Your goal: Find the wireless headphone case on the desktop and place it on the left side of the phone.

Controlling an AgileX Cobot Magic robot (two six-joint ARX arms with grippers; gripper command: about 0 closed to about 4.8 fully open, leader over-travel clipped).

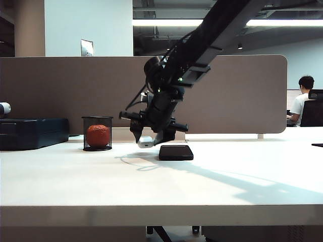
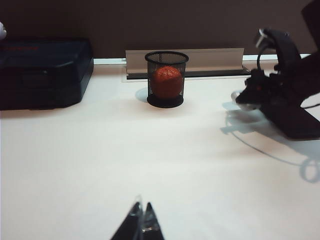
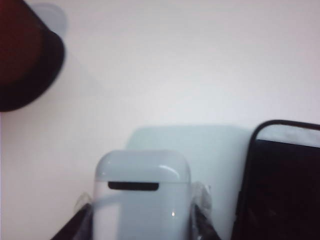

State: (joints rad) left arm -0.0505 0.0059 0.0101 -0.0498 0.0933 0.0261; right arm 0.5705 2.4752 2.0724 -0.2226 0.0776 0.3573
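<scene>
On the far left of the tabletop (image 1: 75, 176) sits a dark blue box (image 1: 33, 133), and next to it a black mesh cup (image 1: 97, 133) with an orange ball (image 1: 98, 135) inside. My left pincer (image 2: 142, 220) is held up over bare tabletop at the near edge, well apart from everything, its tips pressed together on nothing. Near the middle, my right pincer (image 1: 149, 139) reaches down from above and grips the case (image 1: 145, 142) between its pads; the wrist view shows the white case (image 3: 142, 195) clamped on both sides, its dark slot facing the camera. It hangs just above the tabletop, casting a shadow. The phone (image 1: 176, 152) lies flat just to its right.
</scene>
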